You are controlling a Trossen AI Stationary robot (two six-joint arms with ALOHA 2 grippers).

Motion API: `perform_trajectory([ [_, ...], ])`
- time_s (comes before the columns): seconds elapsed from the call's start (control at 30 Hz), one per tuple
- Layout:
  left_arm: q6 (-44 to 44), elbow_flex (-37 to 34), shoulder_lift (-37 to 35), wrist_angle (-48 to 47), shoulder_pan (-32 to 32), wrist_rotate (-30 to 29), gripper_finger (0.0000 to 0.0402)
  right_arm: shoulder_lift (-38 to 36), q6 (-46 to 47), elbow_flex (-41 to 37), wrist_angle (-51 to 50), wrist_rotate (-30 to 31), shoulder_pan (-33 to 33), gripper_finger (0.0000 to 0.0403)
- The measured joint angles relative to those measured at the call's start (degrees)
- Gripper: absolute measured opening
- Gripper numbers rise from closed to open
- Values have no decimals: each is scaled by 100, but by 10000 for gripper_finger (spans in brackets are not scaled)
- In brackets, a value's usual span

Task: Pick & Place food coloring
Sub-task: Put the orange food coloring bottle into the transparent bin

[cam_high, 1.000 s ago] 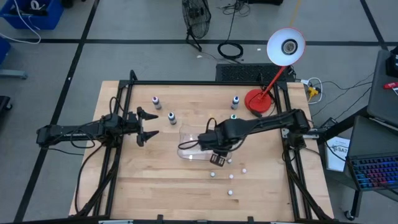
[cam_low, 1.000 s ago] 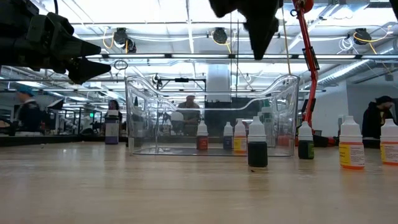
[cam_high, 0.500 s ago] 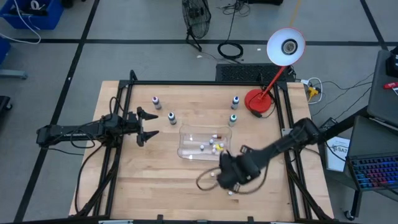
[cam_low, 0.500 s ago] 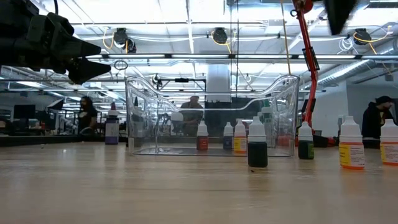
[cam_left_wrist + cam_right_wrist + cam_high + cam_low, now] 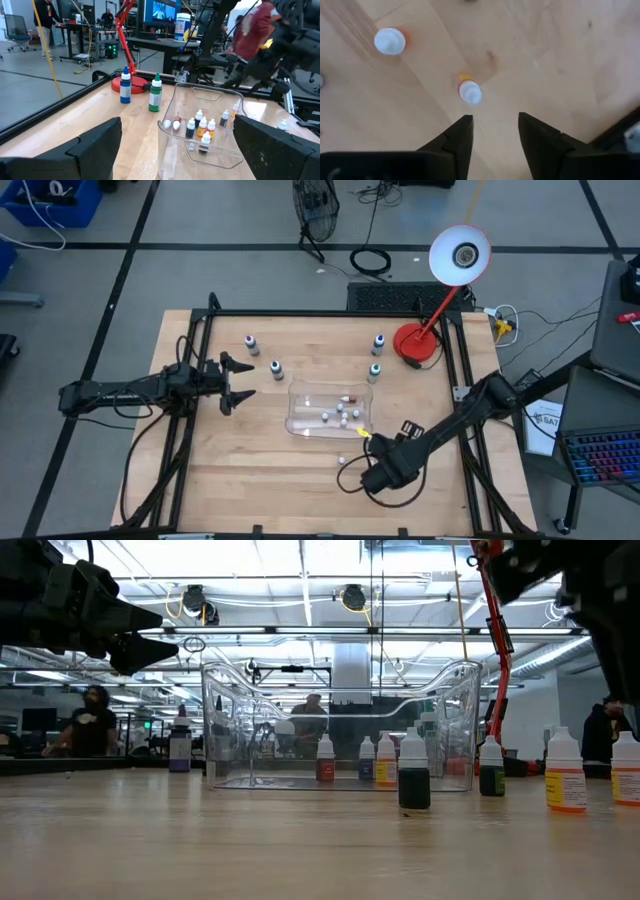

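The food coloring is a set of tiny pale dropper bottles. Several stand inside the clear tray, also seen in the left wrist view. Others stand on the table near it: a dark one, an orange one, and two white-capped ones under my right gripper. My right gripper is open, points down, and hovers over the near side of the table, touching nothing. My left gripper is open and waits to the left of the tray.
Four larger bottles stand on the far half of the table: two at the left, a blue one and a green one. A red desk lamp stands at the far right corner. A black frame borders the table.
My right gripper has moved from above the clear tray toward the table's near edge and now hangs over the loose bottles there. In the low view it has swung from the top centre to the right and looms larger. The tray's bottles now show uncovered.
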Motion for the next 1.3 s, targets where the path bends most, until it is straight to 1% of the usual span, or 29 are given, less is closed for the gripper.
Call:
perform_trajectory([
  [0.23,0,0,0,0,0,0,379,4,-273,-227,534,-249,-172,193],
  [0.4,-1,0,0,0,0,0,379,4,-397,-227,557,-270,-254,207],
  [0.77,0,0,1,0,0,0,379,4,-589,-234,964,-127,-318,202],
  [0.9,0,0,2,0,0,0,379,-4,-575,-497,1010,-159,-316,203],
  [0.97,0,-1,0,0,0,0,379,-4,-572,-676,1041,-293,-323,203],
  [1.07,0,0,1,0,0,0,379,-4,-572,-884,1264,-309,-346,204],
  [1.17,0,-1,1,0,0,0,379,-4,-593,-969,1437,-461,-363,203],
  [1.3,0,0,0,0,0,0,379,-4,-609,-1003,1543,-467,-362,199],
])
